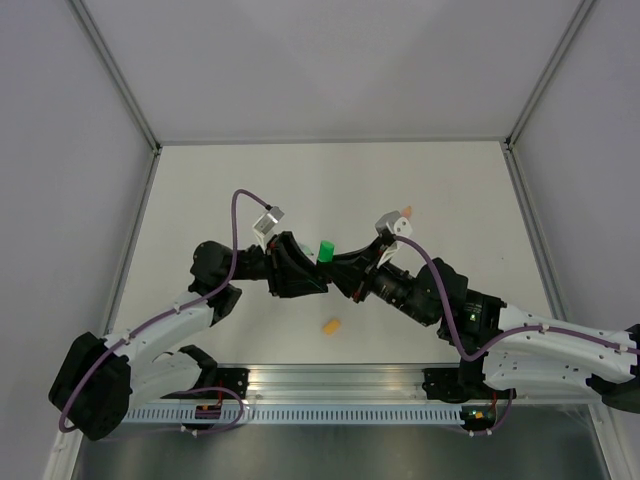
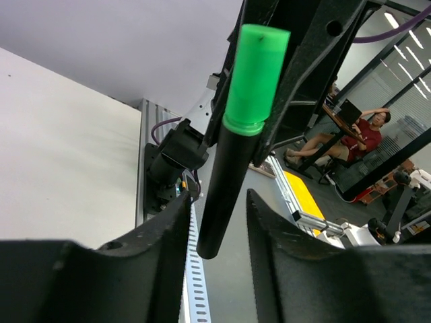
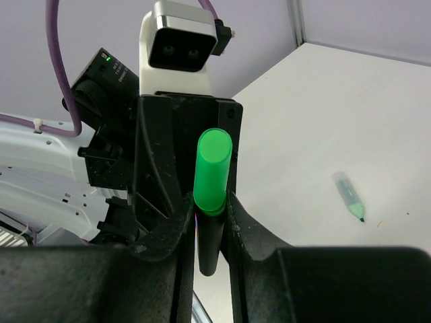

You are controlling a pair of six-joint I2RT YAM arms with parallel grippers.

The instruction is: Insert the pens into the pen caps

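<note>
Right gripper (image 3: 210, 208) clamped on black pen (image 2: 219, 188), green cap (image 3: 213, 168) on; left gripper (image 2: 217, 202) slack, jaws apart. Pale green pen (image 3: 350, 196) lies uncapped; two probably left.

3 pens (image 3: 210, 249) (image 3: 350, 196) (image 1: 408, 212), 2 caps (image 3: 213, 171) (image 1: 331, 326) (1 fitted)

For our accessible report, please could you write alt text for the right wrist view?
The right claw pinches a black pen with a bright green cap, close before the left arm's wrist camera. A pale green pen lies uncapped on the white table at the right.
</note>
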